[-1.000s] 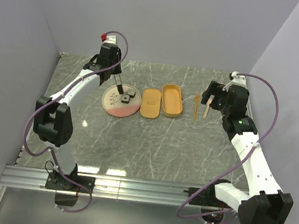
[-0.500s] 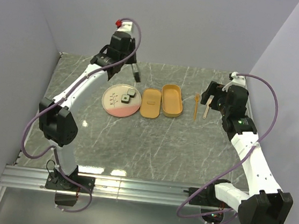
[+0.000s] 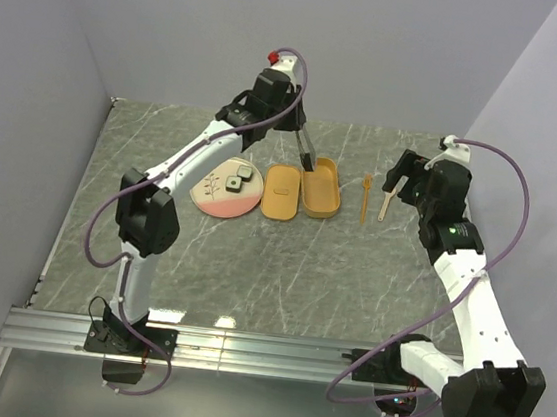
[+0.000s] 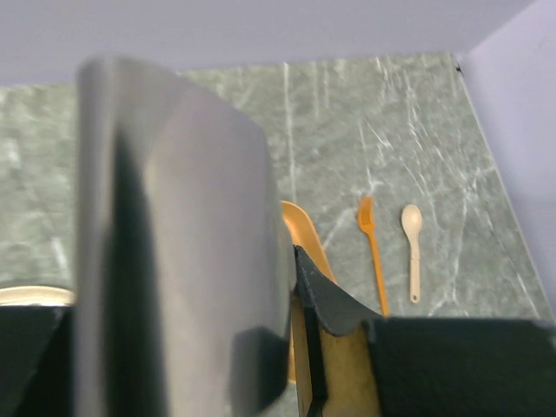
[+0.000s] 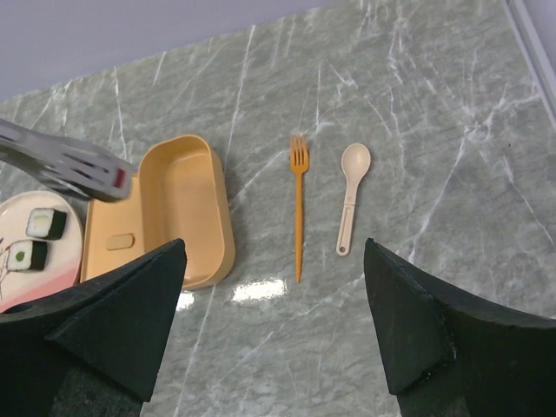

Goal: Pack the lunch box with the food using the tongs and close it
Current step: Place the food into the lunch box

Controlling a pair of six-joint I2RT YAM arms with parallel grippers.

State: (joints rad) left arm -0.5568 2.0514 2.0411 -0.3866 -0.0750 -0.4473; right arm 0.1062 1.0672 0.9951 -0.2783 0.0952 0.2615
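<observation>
My left gripper point(image 3: 290, 121) is shut on the grey tongs point(image 3: 304, 151), whose tips hang over the left rim of the open orange lunch box point(image 3: 321, 187). In the right wrist view a bit of red shows between the tips of the tongs point(image 5: 69, 168), which looks like a piece of food pinched there. Two dark food pieces point(image 3: 240, 177) lie on the round plate point(image 3: 221, 200). The flat lid point(image 3: 280, 192) lies between the plate and the box. In the left wrist view one blurred arm of the tongs point(image 4: 174, 243) fills much of the frame. My right gripper point(image 3: 400, 179) hovers open, holding nothing.
An orange fork point(image 3: 364, 198) and a beige spoon point(image 3: 385, 198) lie side by side right of the box, just in front of the right gripper. Grey walls close in the marble table at the back and on both sides.
My left arm has swung right from the plate to above the lunch box, carrying the tongs. One piece has left the plate. The right arm has barely moved.
</observation>
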